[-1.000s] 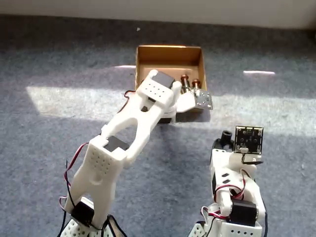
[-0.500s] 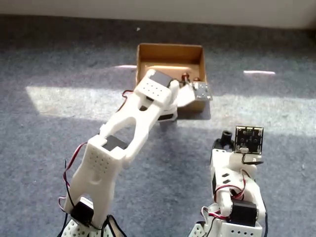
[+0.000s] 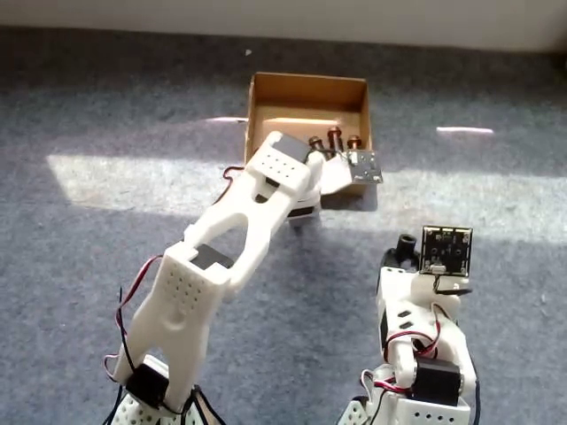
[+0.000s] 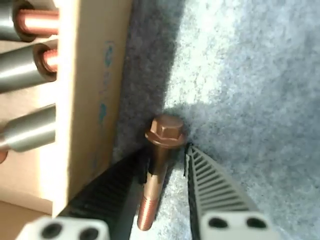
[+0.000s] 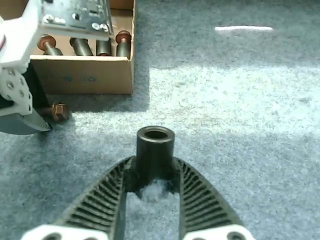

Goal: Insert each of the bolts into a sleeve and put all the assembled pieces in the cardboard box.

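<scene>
Copper is what we find between the left jaws: the last loose bolt (image 4: 159, 170) lies flat on the carpeted table (image 4: 260, 75), head pointing away from the wrist. The jaws stand open astride its shank. 1 jaw sits pressed into the narrow slot between the bolt and the outer wall of the cardboard box (image 4: 85, 100), while the other is a little clear of the shank. The right jaws, well apart from there, are clamped on a dark sleeve (image 5: 155, 147), which they hold upright with its bore facing up.

Inside the box, several assembled pieces (image 3: 332, 140) lie side by side.

We think the tight fit against the box is the danger. As the jaws close, the inner one may shove the wall and drag the box, or the round shank may roll out and leave only a skewed grip. A bolt held crooked would then jam at the sleeve's mouth.
</scene>
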{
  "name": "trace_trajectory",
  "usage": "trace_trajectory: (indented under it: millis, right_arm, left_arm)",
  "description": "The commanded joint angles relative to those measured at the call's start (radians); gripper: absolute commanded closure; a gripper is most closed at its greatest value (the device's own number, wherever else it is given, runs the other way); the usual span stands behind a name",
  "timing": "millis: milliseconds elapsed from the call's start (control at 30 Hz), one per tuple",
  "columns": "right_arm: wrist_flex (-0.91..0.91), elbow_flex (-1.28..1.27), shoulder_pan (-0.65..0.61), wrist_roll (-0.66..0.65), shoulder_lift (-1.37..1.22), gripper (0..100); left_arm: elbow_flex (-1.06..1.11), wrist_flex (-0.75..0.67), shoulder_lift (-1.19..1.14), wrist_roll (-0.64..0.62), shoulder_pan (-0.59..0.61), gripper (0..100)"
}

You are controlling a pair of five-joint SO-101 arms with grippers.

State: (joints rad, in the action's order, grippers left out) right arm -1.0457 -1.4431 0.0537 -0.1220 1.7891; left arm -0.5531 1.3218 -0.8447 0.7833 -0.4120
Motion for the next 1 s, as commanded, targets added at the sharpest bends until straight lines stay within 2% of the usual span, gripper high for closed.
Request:
trace_trajectory:
  millis: [0,100,400,800,967]
  right_arm:
    - [0.03,0.012,0.008,-0.014,0.013,99.2]
    - [0.03,0.012,0.008,-0.014,0.013,99.2]
    - [0.03,0.012,0.008,-0.014,0.013,99.2]
    - [0.025,0.01,-0.036,-0.014,0.013,99.2]
    - [0.025,0.012,-0.036,-0.014,0.013,99.2]
  left_arm:
    - [-0.016,-0.031,-0.001,-0.005,-0.027,89]
    - [-0.015,-0.029,0.016,-0.005,-0.036,95]
    - [-0.01,0.08,0.105,-0.014,-0.039,99]
    - [-0.007,0.091,0.225,-0.245,-0.027,100]
    - [0.081,0.072,0.341,-0.311,-0.004,100]
